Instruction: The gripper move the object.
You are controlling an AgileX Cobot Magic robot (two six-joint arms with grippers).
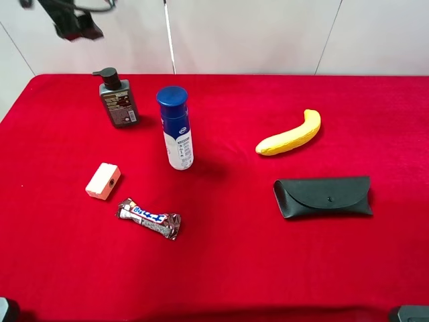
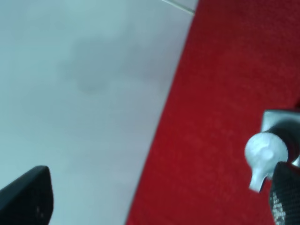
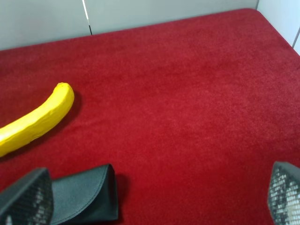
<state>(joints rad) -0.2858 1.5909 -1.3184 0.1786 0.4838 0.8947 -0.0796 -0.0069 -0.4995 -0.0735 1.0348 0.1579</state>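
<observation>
The object, a small dark grey pump bottle (image 1: 118, 99) with a black pump head, stands upright at the back left of the red table. My left arm (image 1: 70, 25) shows as a dark blur above and behind it, off the table's back edge. In the left wrist view my left gripper (image 2: 154, 201) is open and empty, and the bottle's pump head (image 2: 263, 154) shows pale and blurred beside one fingertip (image 2: 286, 199). My right gripper (image 3: 154, 197) is open and empty above the table's right side.
A taller white bottle with a blue cap (image 1: 176, 127) stands right of the pump bottle. A white block (image 1: 103, 181) and a candy bar (image 1: 150, 219) lie front left. A banana (image 1: 290, 134) (image 3: 35, 119) and a black case (image 1: 324, 196) (image 3: 82, 192) lie on the right.
</observation>
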